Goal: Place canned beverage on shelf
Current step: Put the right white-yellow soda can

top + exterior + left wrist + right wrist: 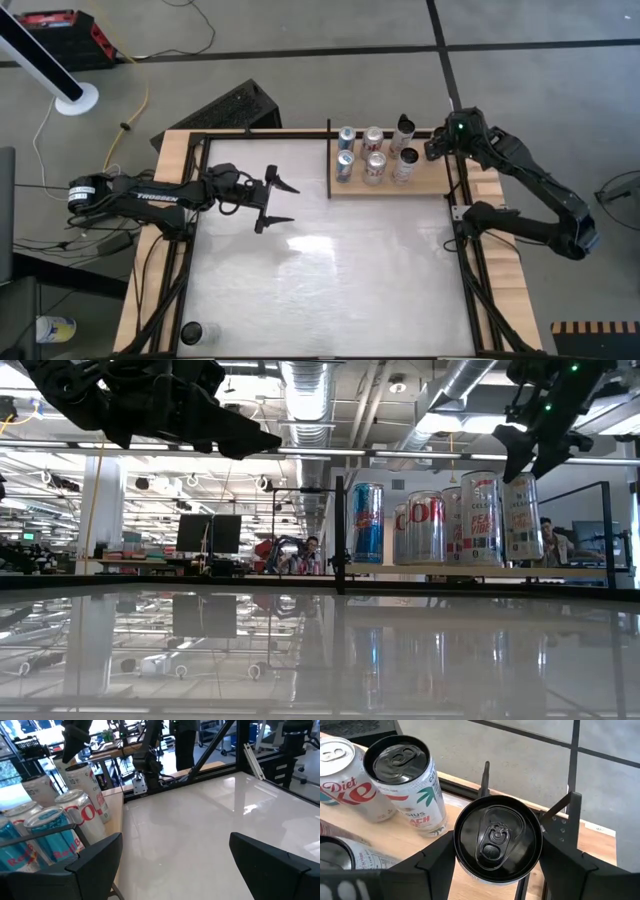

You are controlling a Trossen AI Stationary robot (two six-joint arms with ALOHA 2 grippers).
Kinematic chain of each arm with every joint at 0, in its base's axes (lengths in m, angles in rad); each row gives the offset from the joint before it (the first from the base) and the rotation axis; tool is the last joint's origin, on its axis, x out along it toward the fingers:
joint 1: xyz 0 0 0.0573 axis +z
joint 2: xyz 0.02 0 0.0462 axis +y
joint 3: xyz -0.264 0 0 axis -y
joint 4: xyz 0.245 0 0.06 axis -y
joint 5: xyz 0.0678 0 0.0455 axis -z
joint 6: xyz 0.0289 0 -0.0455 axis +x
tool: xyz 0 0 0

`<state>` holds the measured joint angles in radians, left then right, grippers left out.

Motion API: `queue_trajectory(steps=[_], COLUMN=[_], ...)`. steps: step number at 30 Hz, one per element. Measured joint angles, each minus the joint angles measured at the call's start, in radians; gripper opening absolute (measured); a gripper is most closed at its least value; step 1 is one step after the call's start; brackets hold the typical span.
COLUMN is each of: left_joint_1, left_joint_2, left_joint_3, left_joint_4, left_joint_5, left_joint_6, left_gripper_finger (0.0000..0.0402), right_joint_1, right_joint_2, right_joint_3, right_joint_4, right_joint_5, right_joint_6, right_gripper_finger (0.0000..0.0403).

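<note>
A: From above, where is the can?

B: The can (409, 157) stands on the shelf (432, 181), at the right end of the front row, and the right gripper (436, 146) holds it. The other cans (372, 155) stand in two rows to its left. The left gripper (277, 203) hangs over the table (330, 280), well apart from the shelf, with fingers spread wide.

A: And from table height?

B: The right gripper (528, 448) is above the rightmost can (520, 517) and holds it.

A: The left wrist camera?

B: Both fingers (90, 865) are far apart, nothing between them.

A: The right wrist camera?

B: The can's black top (498, 839) sits directly between the two fingers (434, 857), which press its sides.
</note>
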<state>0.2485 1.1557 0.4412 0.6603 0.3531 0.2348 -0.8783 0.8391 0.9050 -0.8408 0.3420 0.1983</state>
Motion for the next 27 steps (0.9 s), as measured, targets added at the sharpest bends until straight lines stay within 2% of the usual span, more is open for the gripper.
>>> queue_trajectory(steps=[13, 27], left_joint_1=[0.0, 0.0], left_joint_2=[0.0, 0.0], left_joint_3=[0.0, 0.0], left_joint_4=[-0.014, -0.012], left_joint_5=[-0.001, -0.002], left_joint_6=[0.016, 0.035], left_gripper_finger=[0.0353, 0.0353], right_joint_1=[-0.004, -0.006], right_joint_2=[-0.026, -0.082], right_joint_3=[-0.105, -0.109], right_joint_4=[0.083, 0.076], right_joint_5=[0.005, -0.003], right_joint_6=[0.0, -0.006], right_gripper_finger=[0.027, 0.0319])
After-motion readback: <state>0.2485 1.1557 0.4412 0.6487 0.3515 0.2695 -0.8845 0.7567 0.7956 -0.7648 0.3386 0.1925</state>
